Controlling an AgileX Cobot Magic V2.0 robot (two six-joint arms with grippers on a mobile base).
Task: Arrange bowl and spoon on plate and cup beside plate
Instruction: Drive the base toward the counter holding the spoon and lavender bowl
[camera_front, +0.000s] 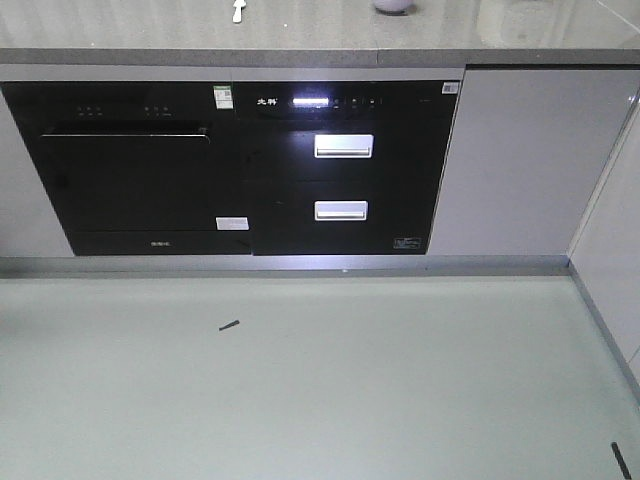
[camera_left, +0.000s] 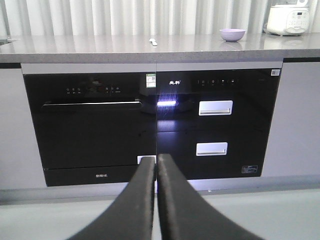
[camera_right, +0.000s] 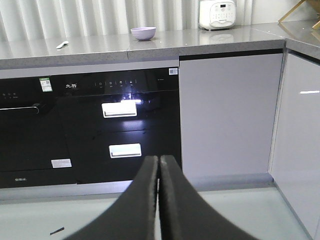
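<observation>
A lavender bowl stands on the grey counter, far ahead of both arms; it also shows as the bowl and at the top edge as the bowl. A pale spoon lies on the counter left of it, seen too as the spoon and the spoon. The plate and the cup are out of view. My left gripper is shut and empty, high over the floor. My right gripper is likewise shut on nothing.
Below the counter sit a black oven and a black drawer unit with two white handles. A white rice cooker stands at the counter's right. White cabinets turn a corner on the right. A small dark scrap lies on the floor.
</observation>
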